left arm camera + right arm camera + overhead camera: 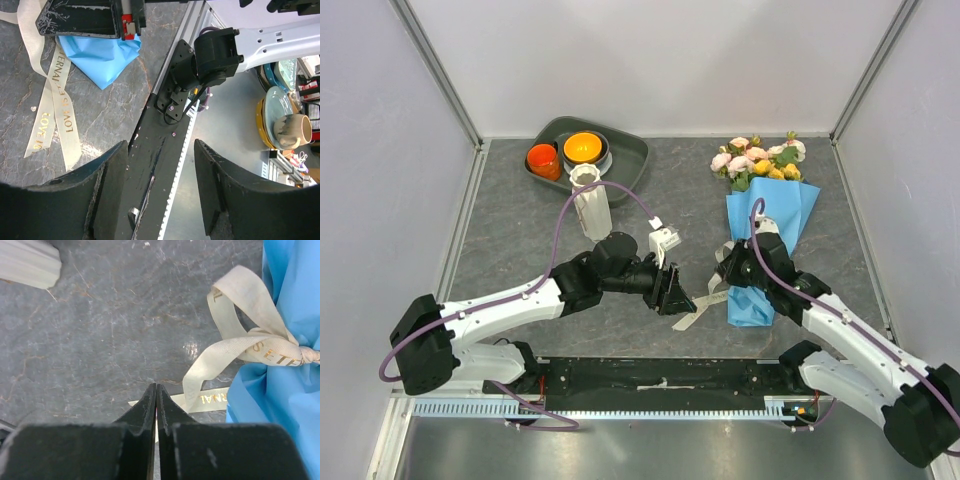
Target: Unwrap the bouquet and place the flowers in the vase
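Bouquet (772, 215) check, top cam first: where's it lying? (dex)

Right half of the grey bench (520, 230), flat on its side. All the flowers (758, 160) point at the back wall, and the blue cone's tip points at the arms. A cream ribbon (703, 300) trails off its left side. The vase (592, 208) is left of centre, well apart from it, just in front of the dark tray (632, 152) with the orange bowls (582, 147). (mo)

And the arms? (dex)

So the right end effector (735, 268) sits at the cone's left edge, by the ribbon. Then the left end effector (678, 298) hangs mid-bench, between vase and bouquet, close to the ribbon tails. (mo)

Left wrist cam? (dex)

Its fingers (107, 175) stand wide apart, nothing between them. Past them there's the black base rail (150, 160), the ribbon's two tails with gold lettering flat on the bench, and the cone's blue tip up top. (mo)

Right wrist cam? (dex)

That one's fingertips are pressed flat together, low over the bench. A ribbon tail runs right by the tips; it's not pinched. The bow's loop and knot (306, 356) are off to the right against the blue paper, all tied up. (mo)
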Robot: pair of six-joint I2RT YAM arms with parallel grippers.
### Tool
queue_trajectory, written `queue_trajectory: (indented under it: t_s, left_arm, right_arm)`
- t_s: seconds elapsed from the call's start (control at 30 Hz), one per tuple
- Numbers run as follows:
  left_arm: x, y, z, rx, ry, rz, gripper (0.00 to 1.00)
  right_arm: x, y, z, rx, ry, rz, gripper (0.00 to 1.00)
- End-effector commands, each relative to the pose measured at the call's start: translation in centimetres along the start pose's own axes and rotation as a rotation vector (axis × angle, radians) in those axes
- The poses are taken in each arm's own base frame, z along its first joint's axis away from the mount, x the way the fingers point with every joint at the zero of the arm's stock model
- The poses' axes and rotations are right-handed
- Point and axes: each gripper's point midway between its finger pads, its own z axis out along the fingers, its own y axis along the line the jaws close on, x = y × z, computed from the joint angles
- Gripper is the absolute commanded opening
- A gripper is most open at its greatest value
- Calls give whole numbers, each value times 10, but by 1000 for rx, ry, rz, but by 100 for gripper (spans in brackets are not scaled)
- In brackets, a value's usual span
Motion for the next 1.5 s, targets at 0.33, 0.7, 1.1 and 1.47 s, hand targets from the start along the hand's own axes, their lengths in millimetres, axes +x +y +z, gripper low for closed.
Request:
queue_trajectory:
  t_s: [0.33,0.7,1.1,1.47]
  left_arm:
    - [-9,-1,2,-9,-28,30,62]
    - [8,8,3,-20,7,-6,62]
    - [21,29,22,-64,69,0,62]
    - [30,77,70,-181,195,80,54]
  right_arm:
    - [55,-12,16,89,153,-57,63]
    - [77,-26,39,228,154,-152,45]
    - [4,15,-12,120,-59,-152,0]
    - [-28,6,-79,106,-185,-95,0]
